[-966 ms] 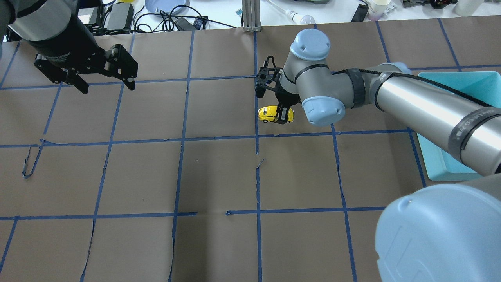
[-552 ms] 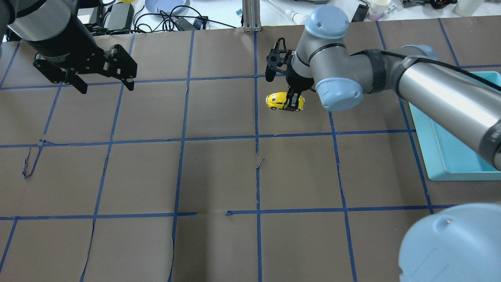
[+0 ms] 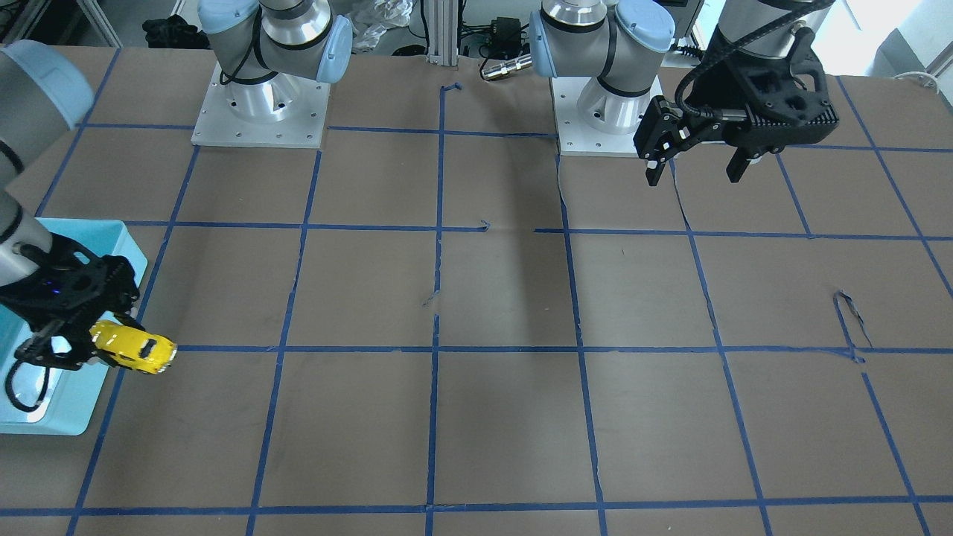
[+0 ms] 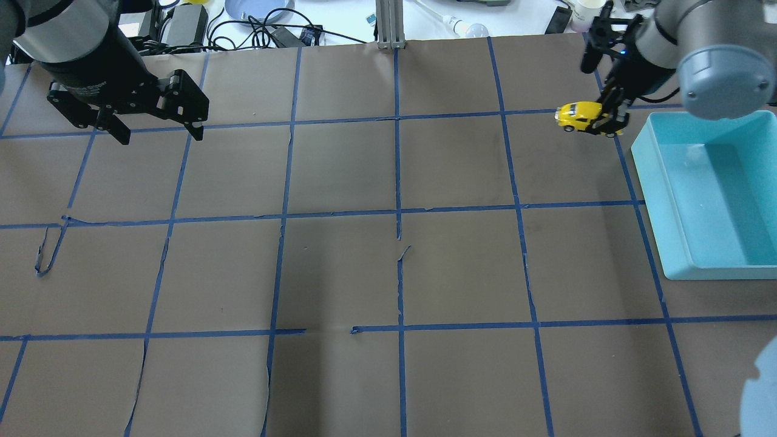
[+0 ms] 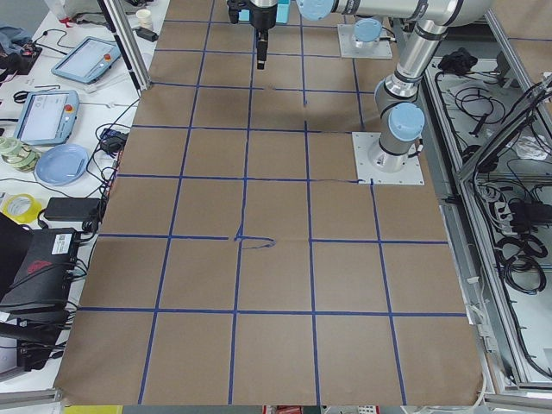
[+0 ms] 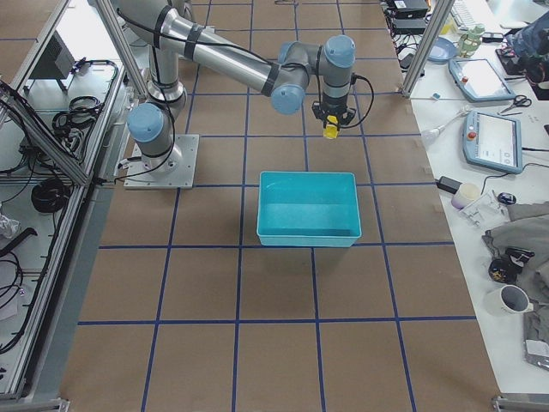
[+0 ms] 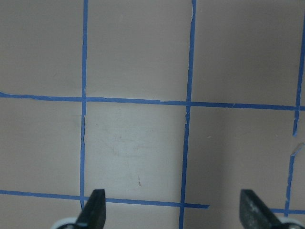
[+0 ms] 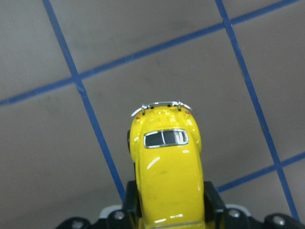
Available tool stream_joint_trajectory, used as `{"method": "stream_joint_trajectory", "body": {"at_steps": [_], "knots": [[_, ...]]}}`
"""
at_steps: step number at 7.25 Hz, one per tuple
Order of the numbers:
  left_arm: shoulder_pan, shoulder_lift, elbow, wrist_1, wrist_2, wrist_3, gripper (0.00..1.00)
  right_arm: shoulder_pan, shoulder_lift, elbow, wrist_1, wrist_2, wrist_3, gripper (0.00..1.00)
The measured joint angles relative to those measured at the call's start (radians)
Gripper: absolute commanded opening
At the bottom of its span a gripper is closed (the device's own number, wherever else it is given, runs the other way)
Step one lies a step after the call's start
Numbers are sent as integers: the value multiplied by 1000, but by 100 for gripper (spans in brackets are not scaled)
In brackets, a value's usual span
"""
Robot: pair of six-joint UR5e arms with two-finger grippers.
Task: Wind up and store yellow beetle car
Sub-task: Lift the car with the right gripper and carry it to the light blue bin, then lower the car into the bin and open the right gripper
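A tiny glossy bright-yellow toy beetle car (image 4: 581,115) with dark windows is pinched between the two black fingers of the robot's right gripper (image 4: 607,121), whose jaws are narrowed onto the car's sides. The car is held in the air, roughly level, above a table covered in brown paper marked with a blue tape grid (image 4: 340,273). It hangs just outside the rim of a shallow, rectangular light-turquoise plastic bin (image 4: 722,272), beside the bin's corner that lies away from the robot and toward the table's middle; it is not over the bin's inside. In the right wrist camera, the car (image 8: 167,162) fills the lower centre, one end with a small window and chrome bumper pointing away, with the taped table far beneath it. Well apart, on the other side of the table, the black left gripper (image 4: 161,136) hangs above the paper with its jaws spread wide and nothing between them, as its wrist camera shows between its fingertips (image 7: 96,202).
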Motion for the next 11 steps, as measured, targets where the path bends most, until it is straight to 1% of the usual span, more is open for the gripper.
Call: {"method": "stream_joint_trajectory", "body": {"at_steps": [2,4,6,9,10,11], "knots": [[0,1,0,0,0,0,100,-152,-1,5,16,-12,-221,0],[0,2,0,0,0,0,100,-240,24,7,12,-16,-370,0],[0,0,0,3,0,1,100,-296,88,8,5,-15,-450,0],[0,-3,1,14,0,1,100,-320,179,9,2,-25,-471,50],[0,-3,0,16,0,1,100,-320,191,10,2,-36,-472,81],[0,-4,-1,17,0,1,100,-321,195,15,3,-41,-472,100]]}}
